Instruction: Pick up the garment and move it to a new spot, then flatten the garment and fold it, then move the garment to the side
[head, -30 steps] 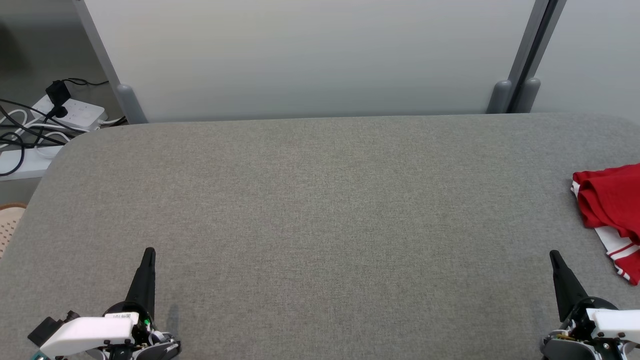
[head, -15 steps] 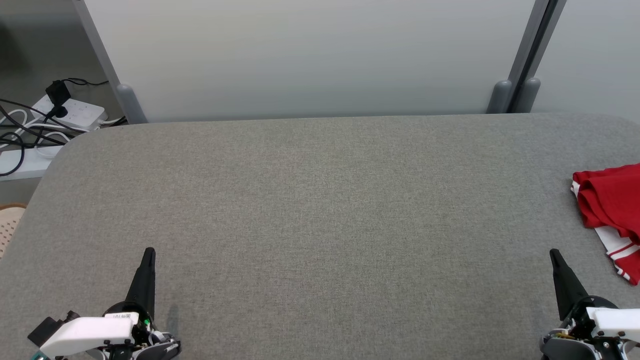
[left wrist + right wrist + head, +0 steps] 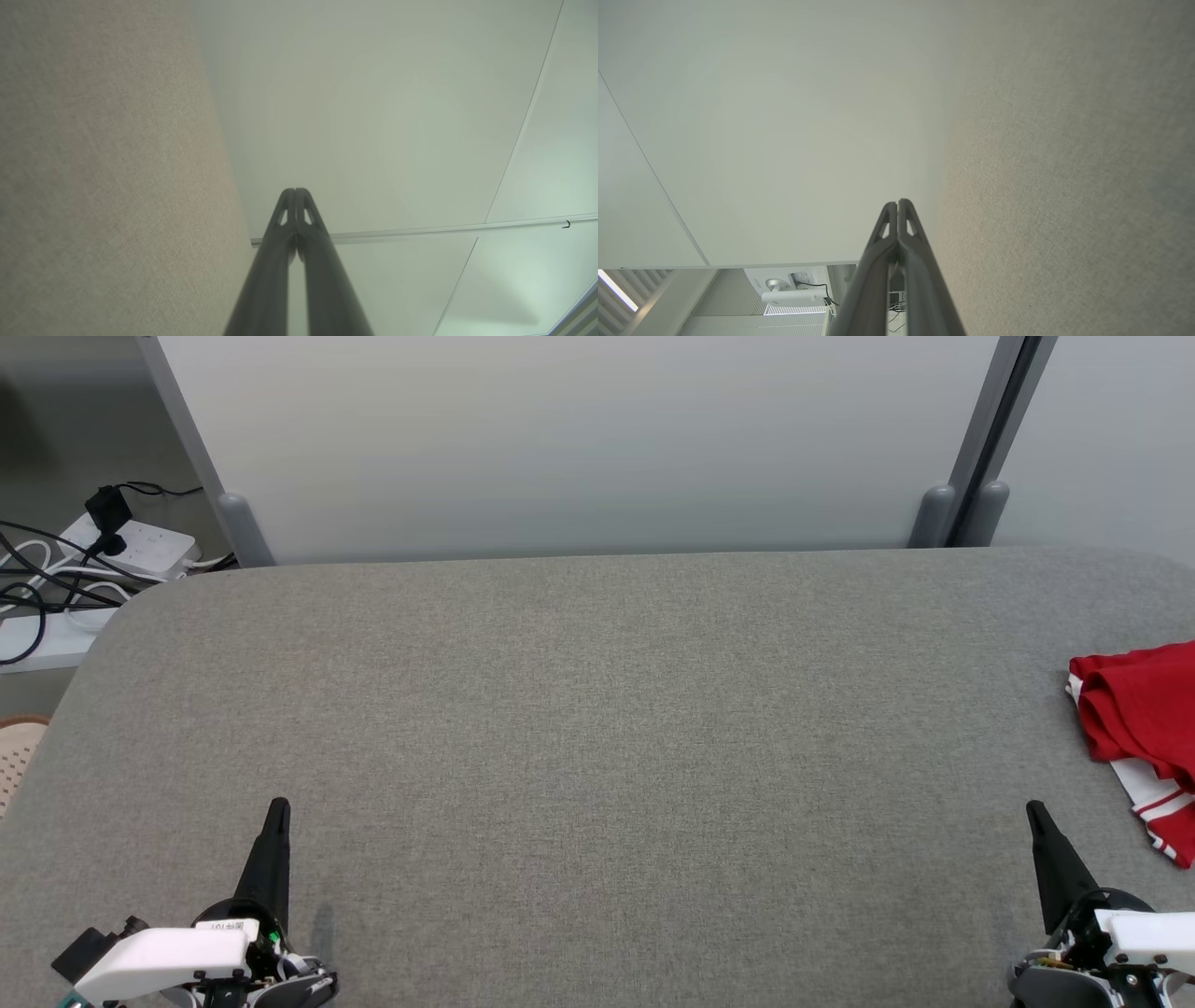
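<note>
The garment [image 3: 1144, 728] is red with white striped trim, bunched at the table's far right edge and cut off by the head view's border. My left gripper [image 3: 277, 805] rests at the lower left, shut and holding nothing; its tips [image 3: 295, 191] meet in the left wrist view. At the lower right my right gripper [image 3: 1033, 808] is shut too, a short way left of and nearer than the garment. Its closed tips [image 3: 897, 202] show against the pale panel in the right wrist view.
The grey fabric table [image 3: 597, 728] spreads across the head view. A pale partition [image 3: 579, 439] with grey posts stands behind it. A power strip with black cables [image 3: 112, 546] lies on the floor at the far left.
</note>
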Controlling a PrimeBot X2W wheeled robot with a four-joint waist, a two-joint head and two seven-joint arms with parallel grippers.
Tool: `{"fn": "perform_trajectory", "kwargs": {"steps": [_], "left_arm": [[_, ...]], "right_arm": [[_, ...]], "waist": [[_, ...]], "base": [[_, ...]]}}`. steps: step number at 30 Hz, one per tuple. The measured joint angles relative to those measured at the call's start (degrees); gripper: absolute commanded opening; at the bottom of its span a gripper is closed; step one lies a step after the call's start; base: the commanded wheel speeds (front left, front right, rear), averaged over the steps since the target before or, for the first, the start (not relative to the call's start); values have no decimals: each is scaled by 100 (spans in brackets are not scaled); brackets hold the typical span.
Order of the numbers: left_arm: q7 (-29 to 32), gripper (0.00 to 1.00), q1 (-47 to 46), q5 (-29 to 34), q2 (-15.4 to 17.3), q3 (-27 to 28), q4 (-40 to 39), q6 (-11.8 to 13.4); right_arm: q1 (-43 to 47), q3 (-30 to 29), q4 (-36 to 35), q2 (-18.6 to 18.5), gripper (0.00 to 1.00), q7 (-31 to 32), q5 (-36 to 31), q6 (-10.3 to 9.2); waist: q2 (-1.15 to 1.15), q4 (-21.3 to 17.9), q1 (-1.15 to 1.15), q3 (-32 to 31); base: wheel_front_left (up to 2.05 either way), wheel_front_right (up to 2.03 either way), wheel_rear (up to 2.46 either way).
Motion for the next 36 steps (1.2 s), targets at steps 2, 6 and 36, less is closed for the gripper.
{"fn": "perform_trajectory", "kwargs": {"steps": [2,6,36], "left_arm": [[0,0,0,0,0,0,0,0],[0,0,0,0,0,0,0,0],[0,0,0,-1,0,0,0,0]], "right_arm": [[0,0,0,0,0,0,0,0],[0,0,0,0,0,0,0,0],[0,0,0,0,0,0,0,0]], "waist": [[0,0,0,0],[0,0,0,0],[0,0,-1,0]], "base": [[0,0,0],[0,0,0],[0,0,0]]}}
